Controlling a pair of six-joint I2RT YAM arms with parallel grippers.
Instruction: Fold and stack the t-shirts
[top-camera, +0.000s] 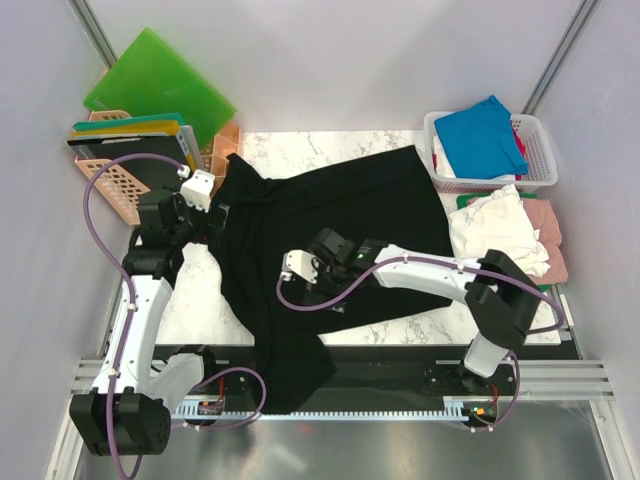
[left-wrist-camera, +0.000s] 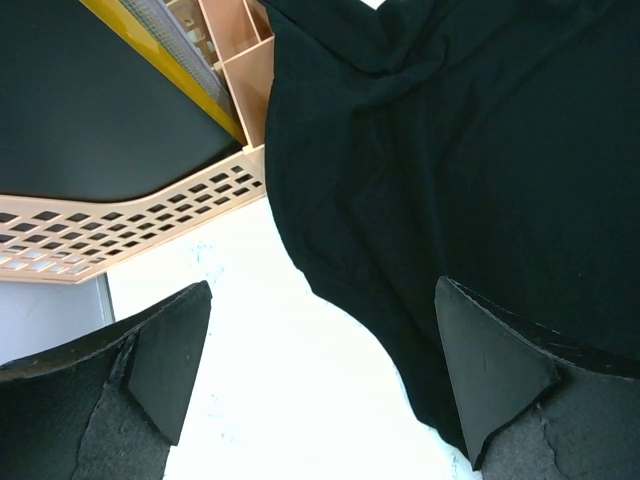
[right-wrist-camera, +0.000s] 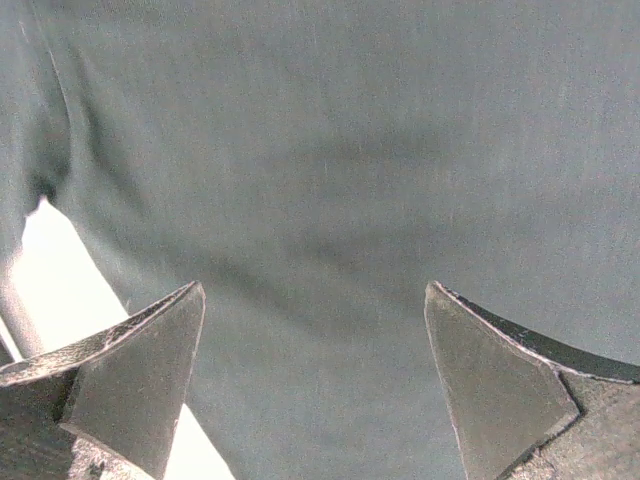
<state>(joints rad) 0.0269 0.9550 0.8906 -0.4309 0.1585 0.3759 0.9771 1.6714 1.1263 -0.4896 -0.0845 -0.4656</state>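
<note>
big black shirt (top-camera: 330, 220) is sprawled rumpled across the table (top-camera: 300, 150), one corner hanging off the near edge, blue shirt (top-camera: 482, 135) tops the basket (top-camera: 540, 150) far right, crumpled white shirt (top-camera: 495, 228) and pink shirt (top-camera: 548, 225) just in front

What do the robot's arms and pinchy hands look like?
The left arm and right arm are white tubes with chunky black joints. A purple cable loops along each one. The left gripper and right gripper each have two black, wedge-shaped fingers, with a small white box beside them.
</note>
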